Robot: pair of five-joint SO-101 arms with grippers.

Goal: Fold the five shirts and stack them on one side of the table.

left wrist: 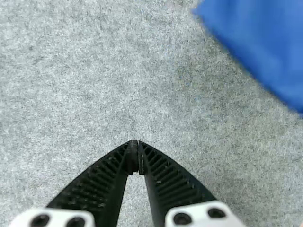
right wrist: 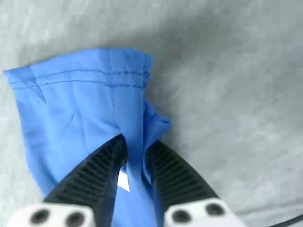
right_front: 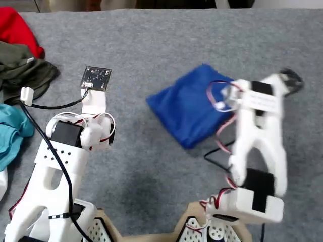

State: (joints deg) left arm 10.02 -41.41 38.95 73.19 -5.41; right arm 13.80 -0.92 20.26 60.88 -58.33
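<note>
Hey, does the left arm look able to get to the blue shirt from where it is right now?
Probably yes. Only bare grey table lies between the left gripper and the blue shirt, though the right gripper is clamped on its other side.

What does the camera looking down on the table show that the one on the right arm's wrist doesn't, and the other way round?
From above: the left arm, the right arm, and a red shirt, an olive shirt and a teal shirt heaped at the table edge near the left arm. From the right wrist: the right gripper shut on a fold of the blue shirt, and its stitched hem. Both share the blue shirt and the grey table.
</note>
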